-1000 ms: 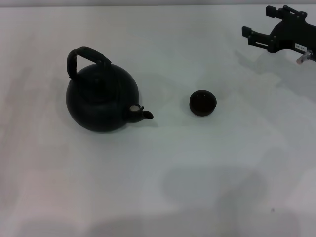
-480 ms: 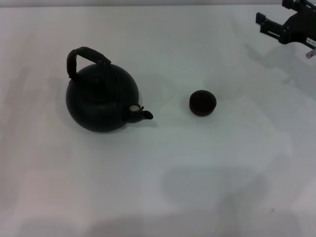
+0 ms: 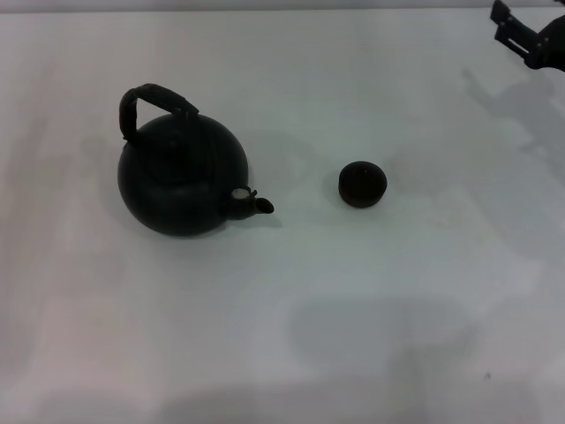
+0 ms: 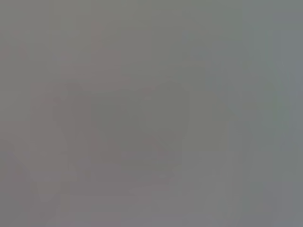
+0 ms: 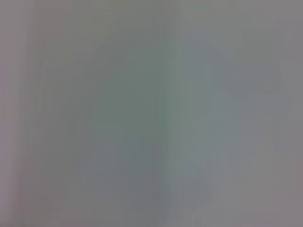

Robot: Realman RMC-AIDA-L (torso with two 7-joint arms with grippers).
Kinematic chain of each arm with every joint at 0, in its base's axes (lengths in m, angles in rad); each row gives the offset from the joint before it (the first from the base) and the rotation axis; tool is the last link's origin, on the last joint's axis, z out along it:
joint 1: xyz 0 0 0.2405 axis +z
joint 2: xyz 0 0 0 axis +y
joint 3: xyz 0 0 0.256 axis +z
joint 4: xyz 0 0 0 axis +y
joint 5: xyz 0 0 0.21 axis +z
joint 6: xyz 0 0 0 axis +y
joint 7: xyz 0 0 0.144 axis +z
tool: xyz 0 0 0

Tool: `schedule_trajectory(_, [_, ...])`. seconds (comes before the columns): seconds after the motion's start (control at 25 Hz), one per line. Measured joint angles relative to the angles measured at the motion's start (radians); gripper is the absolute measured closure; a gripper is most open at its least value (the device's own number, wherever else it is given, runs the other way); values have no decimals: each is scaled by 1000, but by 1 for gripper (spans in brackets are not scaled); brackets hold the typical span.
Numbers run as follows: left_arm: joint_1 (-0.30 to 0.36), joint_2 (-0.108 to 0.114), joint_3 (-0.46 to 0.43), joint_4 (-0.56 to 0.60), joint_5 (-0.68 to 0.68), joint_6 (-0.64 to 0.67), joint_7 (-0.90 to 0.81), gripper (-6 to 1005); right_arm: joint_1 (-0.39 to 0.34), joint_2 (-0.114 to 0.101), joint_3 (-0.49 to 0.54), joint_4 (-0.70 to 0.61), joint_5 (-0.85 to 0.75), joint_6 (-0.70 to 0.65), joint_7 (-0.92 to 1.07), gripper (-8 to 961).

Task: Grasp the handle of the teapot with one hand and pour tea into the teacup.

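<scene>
The teapot (image 3: 183, 175) stands upright on the left part of the white table, its short spout (image 3: 258, 205) pointing right toward the teacup (image 3: 362, 184). The dark arched handle (image 3: 148, 102) rises over the pot's back left, with nothing holding it. The small dark teacup sits alone near the middle, a short gap to the right of the spout. My right gripper (image 3: 503, 25) shows only partly at the far right top corner, far from both objects, fingers apart and empty. My left gripper is out of view. Both wrist views show only blank grey surface.
The white table (image 3: 291, 336) carries only the teapot and the teacup. Soft shadows lie on its near part and under the right arm at the top right.
My right gripper has drawn back up and to the right, from beside the table's far right area to the corner of the view. Teapot and teacup have not moved.
</scene>
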Motion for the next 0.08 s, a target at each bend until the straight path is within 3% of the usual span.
schedule_trajectory(0.08, [-3, 1, 0, -3, -6, 8, 0, 255, 0, 1, 0, 21, 35, 16, -39, 93])
